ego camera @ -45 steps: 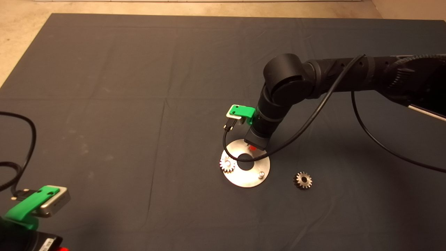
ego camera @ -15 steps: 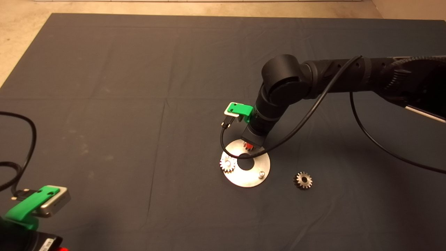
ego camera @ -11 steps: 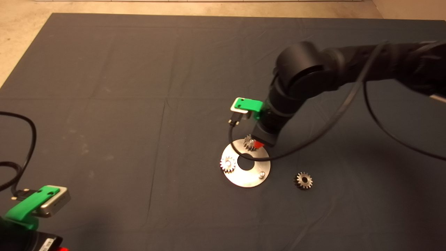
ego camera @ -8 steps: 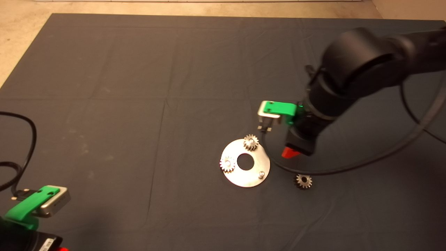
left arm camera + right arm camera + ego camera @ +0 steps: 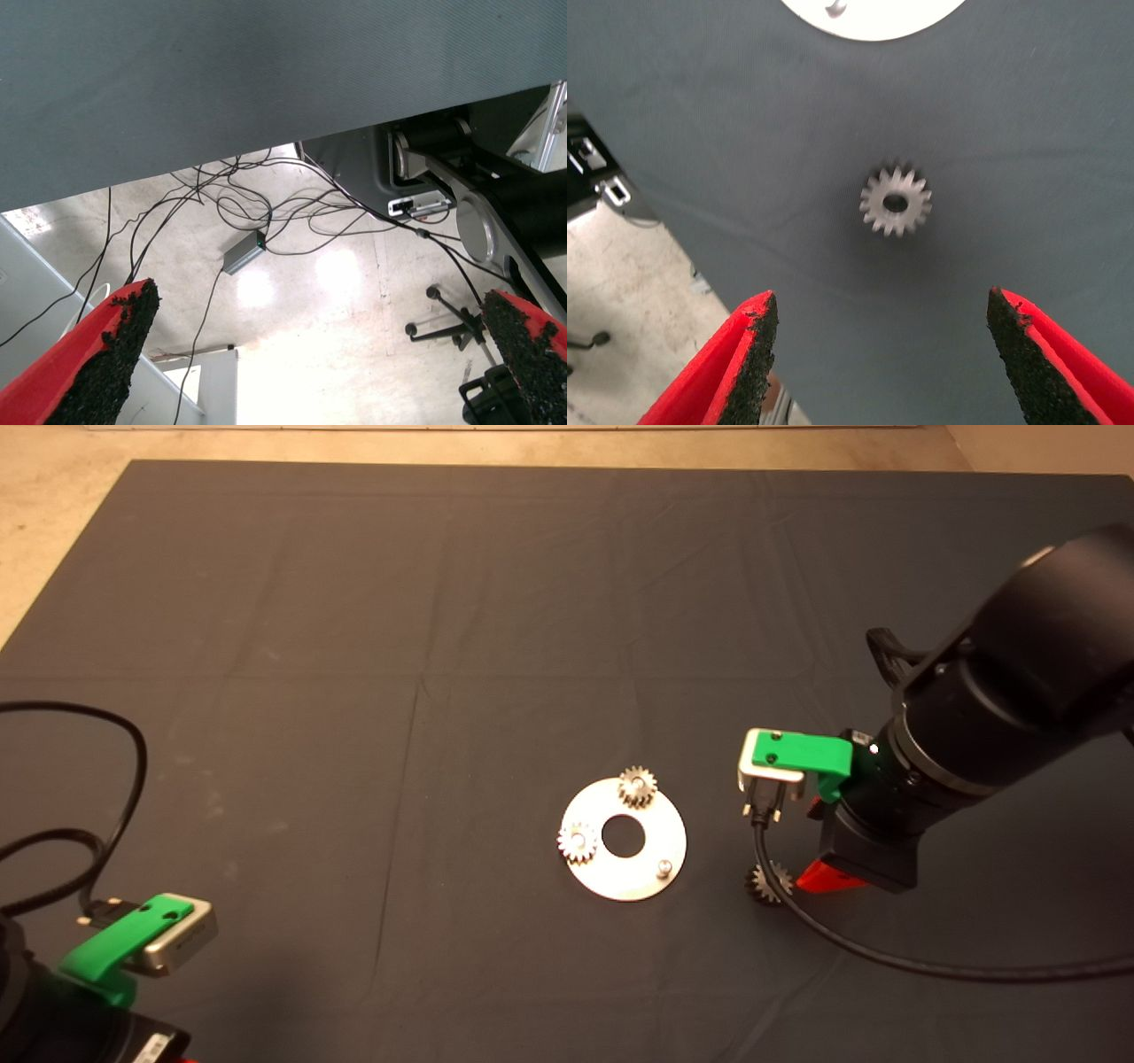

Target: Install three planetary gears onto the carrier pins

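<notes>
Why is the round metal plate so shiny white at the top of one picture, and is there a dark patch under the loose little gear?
Right wrist view: the disc reflects the light, so it glares flat white without detail; a soft dark shadow rings the loose gear on the mat. Head view: the disc looks duller, with detail visible.

No writing, label, brand, number or sign can be read anywhere here. A pale sticker sits on the black body of the arm at the lower left edge of the head view, but whatever is printed on it is too small to make out.
</notes>
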{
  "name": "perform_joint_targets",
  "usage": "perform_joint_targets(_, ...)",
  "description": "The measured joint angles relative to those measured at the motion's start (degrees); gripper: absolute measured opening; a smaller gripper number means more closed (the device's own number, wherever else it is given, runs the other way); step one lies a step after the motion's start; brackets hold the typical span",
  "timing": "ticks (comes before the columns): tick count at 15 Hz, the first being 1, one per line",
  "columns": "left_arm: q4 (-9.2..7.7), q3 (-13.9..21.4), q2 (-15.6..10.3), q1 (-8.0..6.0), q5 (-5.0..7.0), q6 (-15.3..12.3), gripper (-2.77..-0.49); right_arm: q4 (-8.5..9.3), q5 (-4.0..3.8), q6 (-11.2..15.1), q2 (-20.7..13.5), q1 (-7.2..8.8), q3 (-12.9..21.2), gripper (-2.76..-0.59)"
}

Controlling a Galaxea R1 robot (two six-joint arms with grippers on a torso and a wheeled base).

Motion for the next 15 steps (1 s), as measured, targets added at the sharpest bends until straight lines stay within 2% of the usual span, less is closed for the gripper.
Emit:
perform_joint_targets(3,-1.25,0.0,0.1,0.01,0.07,0.2,-0.64,0.09,0.24,-0.1,0.0,0.00,2.9,-1.62)
perform_joint_targets(6,-1.81,0.0,0.9,0.01,0.05,0.3,-0.64,-0.16,0.16,-4.7,-0.3,-0.19,5.5,-1.62)
perform_joint_targets(8,-2.99,0.0,1.2,0.00,0.05,0.4,-0.64,-1.05,0.23,-8.1,-0.3,-0.79,6.3,-1.62)
perform_joint_targets(9,-3.58,0.0,1.2,-0.03,0.06,0.4,-0.64,-2.28,0.21,-10.0,-0.4,-1.43,6.5,-1.62)
perform_joint_targets(11,-4.53,0.0,1.7,-0.31,0.06,0.4,-0.64,-6.36,0.27,-14.2,-1.4,-2.90,6.7,-1.62)
perform_joint_targets(15,-5.28,0.0,2.6,-0.61,0.06,0.4,-0.64,-14.87,0.22,-18.3,-2.4,-6.00,6.7,-1.62)
